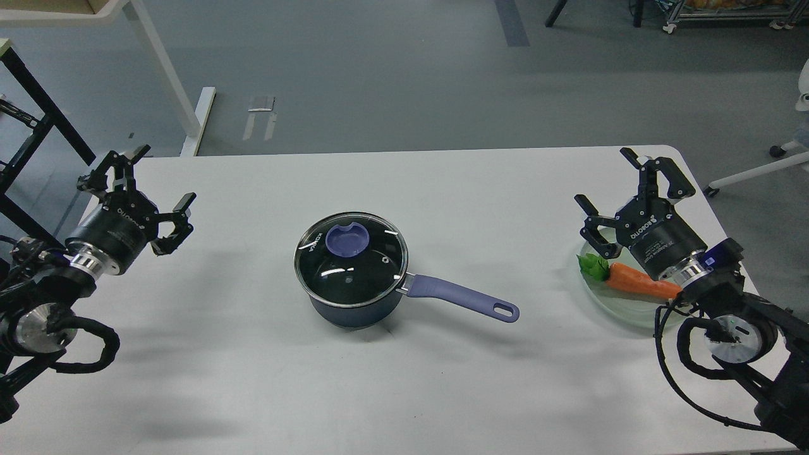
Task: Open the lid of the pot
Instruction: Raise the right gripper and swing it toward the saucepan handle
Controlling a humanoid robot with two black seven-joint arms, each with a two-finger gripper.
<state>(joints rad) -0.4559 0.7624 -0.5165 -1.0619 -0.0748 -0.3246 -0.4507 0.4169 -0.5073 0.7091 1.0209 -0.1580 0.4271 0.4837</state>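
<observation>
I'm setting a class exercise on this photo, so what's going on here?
Nothing is being handled yet. A small dark navy saucepan with a lavender handle sits mid-table, its clear glass lid with a purple knob on it. The left claw and right claw hang open at either side, the right one above a pale green plate holding a carrot.

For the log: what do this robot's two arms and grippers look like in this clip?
Both arms are black with silver metal rings at the wrists and looped black cables alongside. The left gripper and right gripper are matching black two-finger units with linked fingers on a cylindrical body printed ROBOTIQ in white. A small blue patch sits behind the right wrist.
</observation>
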